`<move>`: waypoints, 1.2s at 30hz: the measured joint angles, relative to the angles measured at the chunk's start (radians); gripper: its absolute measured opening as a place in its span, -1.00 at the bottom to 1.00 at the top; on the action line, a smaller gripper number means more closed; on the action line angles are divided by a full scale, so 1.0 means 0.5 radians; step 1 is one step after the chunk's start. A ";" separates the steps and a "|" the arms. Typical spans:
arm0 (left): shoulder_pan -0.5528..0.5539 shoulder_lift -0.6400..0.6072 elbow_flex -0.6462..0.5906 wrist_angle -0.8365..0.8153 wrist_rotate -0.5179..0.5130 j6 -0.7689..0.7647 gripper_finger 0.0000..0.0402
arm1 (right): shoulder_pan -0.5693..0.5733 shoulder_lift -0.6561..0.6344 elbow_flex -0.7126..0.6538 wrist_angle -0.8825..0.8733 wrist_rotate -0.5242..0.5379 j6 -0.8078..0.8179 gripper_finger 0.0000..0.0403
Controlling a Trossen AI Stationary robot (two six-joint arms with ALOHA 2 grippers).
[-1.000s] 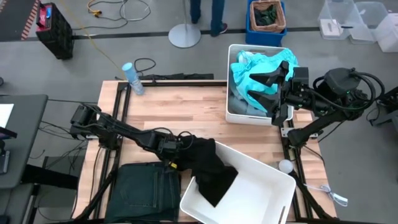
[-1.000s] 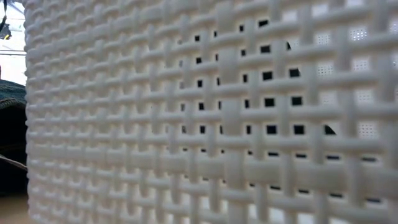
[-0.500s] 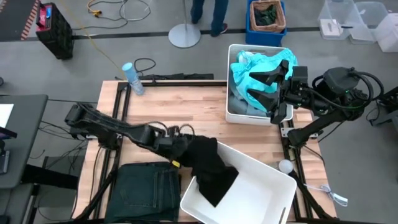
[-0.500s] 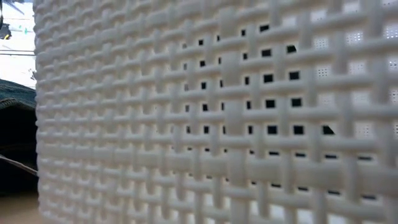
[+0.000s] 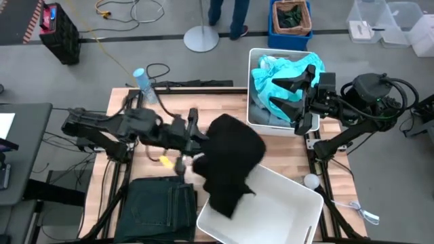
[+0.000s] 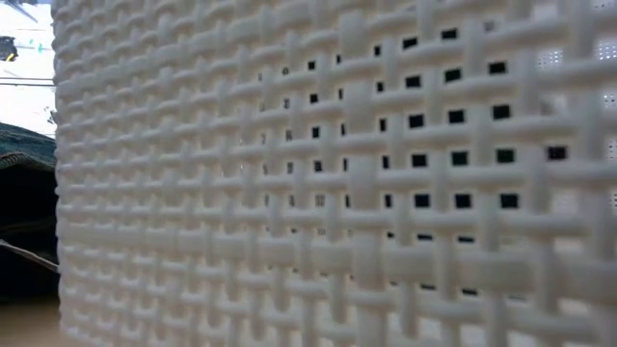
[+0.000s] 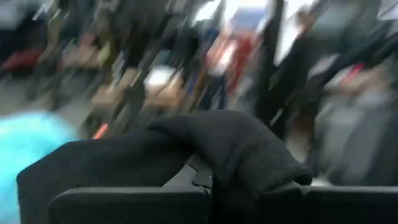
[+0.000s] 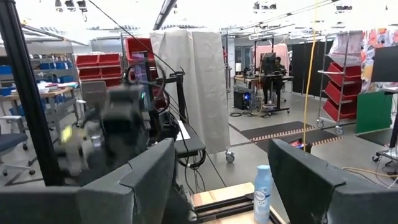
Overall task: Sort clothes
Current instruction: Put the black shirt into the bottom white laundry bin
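Black top [image 5: 230,159] now hoisted off the near bin's [image 5: 285,210] rim, clenched in the left gripper [image 5: 196,146] over the worktop [image 5: 203,108]. Mid-transfer, probably; needs carrying, then release. Farther back, right gripper [image 5: 293,91] spread wide over turquoise top [image 5: 281,74].

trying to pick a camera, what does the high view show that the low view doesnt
Only the high view shows the left gripper shut on the black top above the near white bin, the open right gripper over the turquoise top, and both arms. Only the low view shows the bin's woven wall close up. Both show the dark jeans.
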 joint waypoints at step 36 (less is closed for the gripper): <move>-0.160 1.036 1.277 -1.006 -0.044 -0.523 0.13 | 0.046 0.000 0.000 -0.257 -0.002 -0.059 0.37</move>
